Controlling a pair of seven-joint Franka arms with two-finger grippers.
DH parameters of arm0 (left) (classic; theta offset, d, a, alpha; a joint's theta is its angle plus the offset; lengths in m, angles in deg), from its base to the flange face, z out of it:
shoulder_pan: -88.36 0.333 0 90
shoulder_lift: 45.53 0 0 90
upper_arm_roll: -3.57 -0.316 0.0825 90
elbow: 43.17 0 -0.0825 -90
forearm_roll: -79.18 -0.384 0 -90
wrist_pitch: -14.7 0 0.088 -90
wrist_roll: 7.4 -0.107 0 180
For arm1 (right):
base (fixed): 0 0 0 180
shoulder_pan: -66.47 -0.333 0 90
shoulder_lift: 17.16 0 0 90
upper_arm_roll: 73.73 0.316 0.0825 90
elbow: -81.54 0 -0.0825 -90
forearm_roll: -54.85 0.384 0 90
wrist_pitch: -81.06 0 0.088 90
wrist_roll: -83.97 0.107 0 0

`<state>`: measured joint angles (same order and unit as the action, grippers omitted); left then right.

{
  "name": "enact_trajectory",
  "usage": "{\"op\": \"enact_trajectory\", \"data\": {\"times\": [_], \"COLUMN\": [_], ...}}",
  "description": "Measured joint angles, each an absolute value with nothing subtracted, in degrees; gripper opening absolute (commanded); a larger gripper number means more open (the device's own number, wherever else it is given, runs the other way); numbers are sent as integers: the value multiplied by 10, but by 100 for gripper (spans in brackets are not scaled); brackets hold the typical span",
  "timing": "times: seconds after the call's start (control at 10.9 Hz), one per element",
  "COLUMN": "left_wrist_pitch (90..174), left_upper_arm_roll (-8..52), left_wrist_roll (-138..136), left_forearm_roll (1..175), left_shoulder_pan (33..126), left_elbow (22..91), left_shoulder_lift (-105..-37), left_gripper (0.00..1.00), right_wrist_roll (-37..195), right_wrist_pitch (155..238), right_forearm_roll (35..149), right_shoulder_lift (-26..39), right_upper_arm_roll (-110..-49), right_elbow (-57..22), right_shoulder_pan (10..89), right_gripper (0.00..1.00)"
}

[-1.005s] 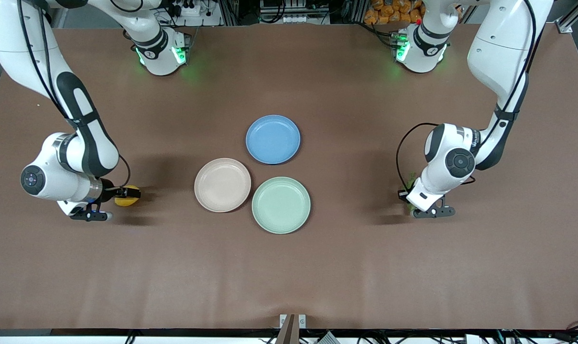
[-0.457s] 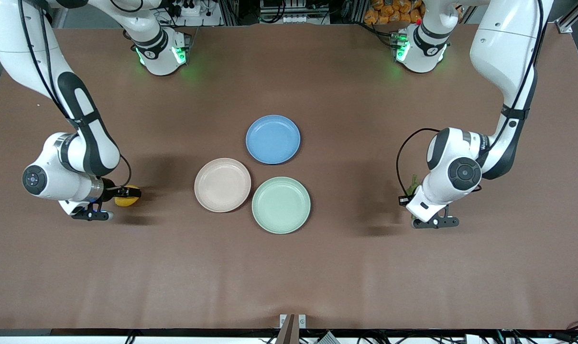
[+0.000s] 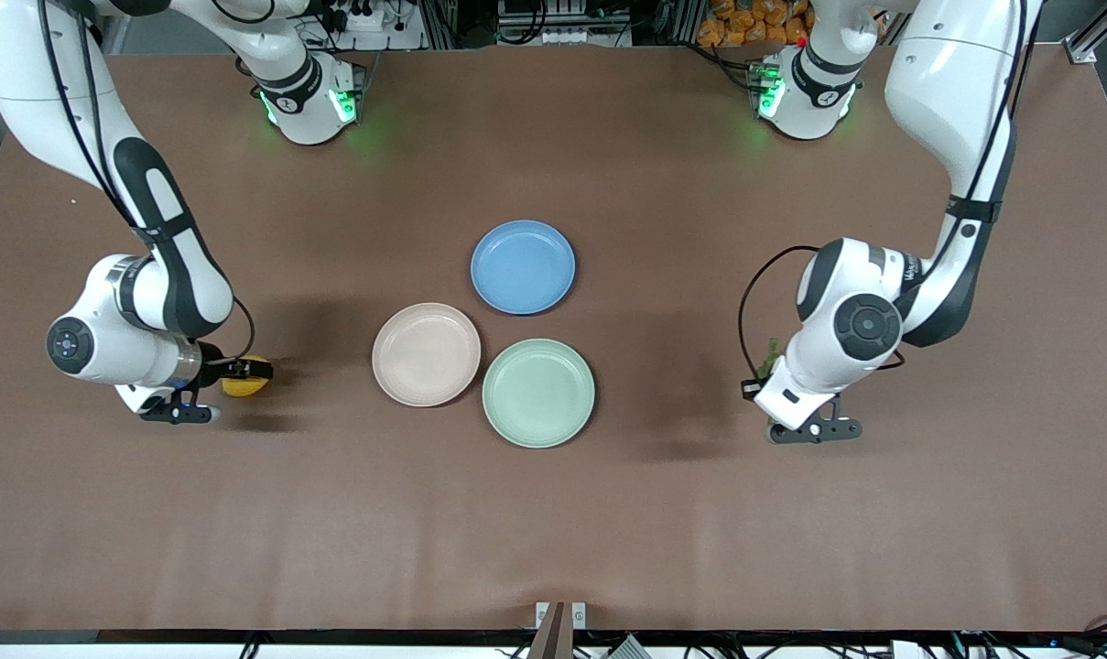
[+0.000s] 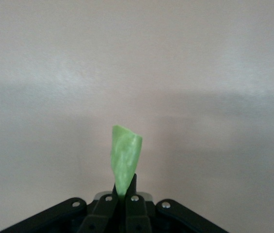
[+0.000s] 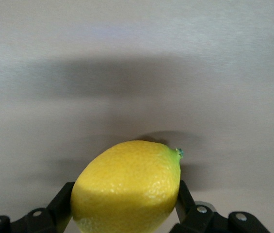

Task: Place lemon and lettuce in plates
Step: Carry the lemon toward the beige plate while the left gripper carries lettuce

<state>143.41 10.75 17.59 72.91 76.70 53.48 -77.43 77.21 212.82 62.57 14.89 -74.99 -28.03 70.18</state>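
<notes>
The right tool [image 3: 242,371] hangs over the bench [image 3: 553,531] at the right arm's end, clenched on the lemon [image 3: 244,377]. In the right wrist view the lemon [image 5: 127,187] sits between the 2 fingers [image 5: 184,196], one on each flank, and its shadow falls on the bare bench below it, and it still rests on the surface. The pale beige-pink plate [image 3: 426,354] lies toward the middle of the bench from it, well apart.

The left tool [image 3: 765,377] is over the bench at the left arm's end, gripping the lettuce [image 3: 771,352]. From the front only a small green scrap of the leaf shows beside the white wrist. In the left wrist view the lettuce [image 4: 124,160] stands up as a narrow, pale green strip pinched at its base between the closed fingers [image 4: 132,187], with plain bench under it. The mint green plate [image 3: 538,393] lies toward the middle from this tool, well apart.

The 2 plates touch or nearly touch at their rims, the mint green one slightly nearer the front camera. The blue plate [image 3: 523,266] lies farther from the camera, just beside both. All 3 plates hold nothing.
</notes>
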Motion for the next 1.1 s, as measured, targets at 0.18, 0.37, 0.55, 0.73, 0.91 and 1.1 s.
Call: {"op": "enact_trajectory", "data": {"times": [0.18, 0.37, 0.55, 0.73, 0.91, 1.1], "left_wrist_pitch": [1431, 1430, 1429, 1428, 1428, 1427], "left_upper_arm_roll": [110, 118, 122, 123, 125, 137], "left_wrist_roll": [219, 252, 303, 350, 397, 443], "left_forearm_roll": [729, 739, 749, 772, 793, 809], "left_shoulder_pan": [747, 724, 697, 671, 651, 644], "left_elbow": [528, 522, 516, 508, 502, 489], "left_shoulder_lift": [-774, -774, -774, -774, -776, -787], "left_gripper": [0, 0, 0, 0, 0, 0], "right_wrist_roll": [818, 870, 936, 990, 1035, 1096], "right_wrist_pitch": [2127, 2115, 2060, 2015, 2006, 2004], "right_forearm_roll": [626, 626, 626, 626, 627, 627], "right_shoulder_lift": [149, 149, 147, 146, 146, 146], "right_upper_arm_roll": [-749, -749, -749, -749, -748, -748], "right_elbow": [-275, -267, -234, -201, -193, -189], "right_shoulder_pan": [674, 646, 619, 597, 577, 550], "right_gripper": [28, 28, 28, 28, 28, 28]}}
